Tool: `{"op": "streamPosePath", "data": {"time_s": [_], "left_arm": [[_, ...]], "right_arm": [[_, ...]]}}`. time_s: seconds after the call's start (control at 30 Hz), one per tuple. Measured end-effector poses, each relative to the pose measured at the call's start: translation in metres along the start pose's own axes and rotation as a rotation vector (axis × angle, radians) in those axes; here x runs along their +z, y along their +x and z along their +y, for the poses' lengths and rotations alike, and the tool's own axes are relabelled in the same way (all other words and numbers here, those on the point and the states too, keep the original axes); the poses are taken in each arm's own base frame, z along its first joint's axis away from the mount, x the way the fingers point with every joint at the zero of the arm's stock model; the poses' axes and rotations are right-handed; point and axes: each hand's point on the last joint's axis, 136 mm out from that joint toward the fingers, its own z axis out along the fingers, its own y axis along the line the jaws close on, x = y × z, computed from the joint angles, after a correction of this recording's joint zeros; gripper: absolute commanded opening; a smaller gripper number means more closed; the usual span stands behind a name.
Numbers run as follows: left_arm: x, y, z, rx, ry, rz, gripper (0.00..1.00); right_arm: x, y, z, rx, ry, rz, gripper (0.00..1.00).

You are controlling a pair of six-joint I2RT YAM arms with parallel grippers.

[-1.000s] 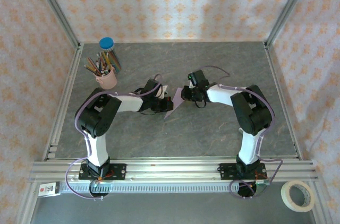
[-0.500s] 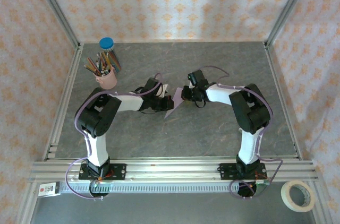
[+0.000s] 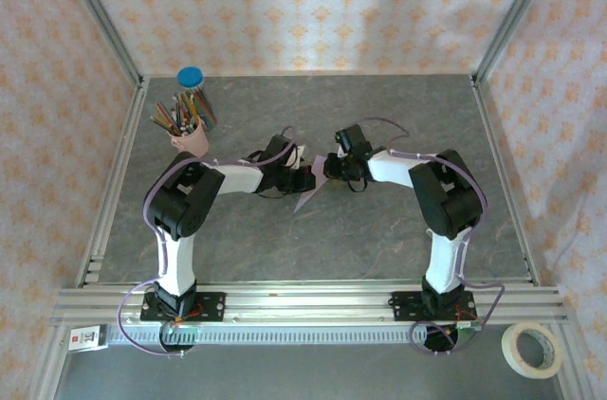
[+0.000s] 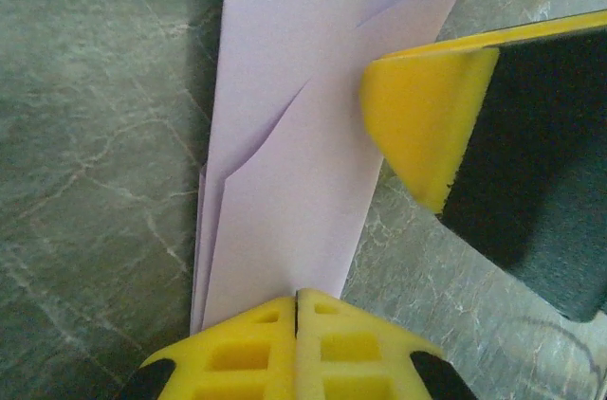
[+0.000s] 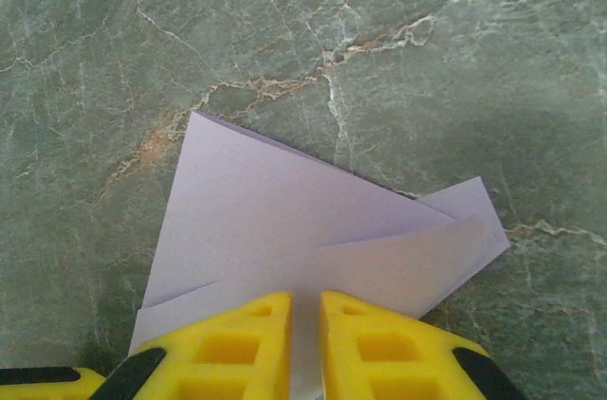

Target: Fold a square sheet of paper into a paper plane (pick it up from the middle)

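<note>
— Grey marble bench (image 3: 398, 229), I see; where's the folded lilac paper (image 4: 285, 163)?
— Mid-bench, between my arms. My left gripper (image 4: 296, 310) is clamped on one edge, and my right gripper (image 5: 304, 315) is part open around the opposite edge.

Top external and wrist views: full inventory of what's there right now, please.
grey marbled table: one, grey, work surface
folded pale lilac paper sheet: one, lilac, table centre
pink plastic pencil cup: one, pink, far left, holding coloured pencils
round blue lid: one, blue, behind the cup
cream masking tape roll: one, cream, near right, off the table
left end effector: one, yellow fingers, shut on the paper
right end effector: one, yellow fingers, part open around the paper
</note>
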Motion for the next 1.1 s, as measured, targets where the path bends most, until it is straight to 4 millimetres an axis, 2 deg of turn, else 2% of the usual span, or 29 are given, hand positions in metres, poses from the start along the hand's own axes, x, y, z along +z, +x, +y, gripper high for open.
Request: {"op": "streamPosePath", "data": {"time_s": [0.23,0.43,0.67,0.9,1.1], "left_arm": [[0.001,0.000,0.001,0.003,-0.017,-0.006,0.00],[0.001,0.000,0.002,0.003,-0.020,-0.007,0.00],[0.001,0.000,0.002,0.010,-0.023,-0.008,0.00],[0.000,-0.001,0.004,0.011,-0.031,-0.014,0.00],[0.000,-0.001,0.004,0.011,-0.034,-0.016,0.00]], "right_arm": [[-0.008,0.002,0.004,-0.002,-0.030,-0.008,0.16],[-0.026,0.005,0.020,0.007,-0.098,-0.032,0.11],[-0.021,0.020,0.038,0.020,-0.154,-0.003,0.03],[-0.005,0.028,0.030,0.060,-0.136,0.032,0.01],[0.001,0.030,0.027,0.083,-0.132,0.041,0.01]]}}
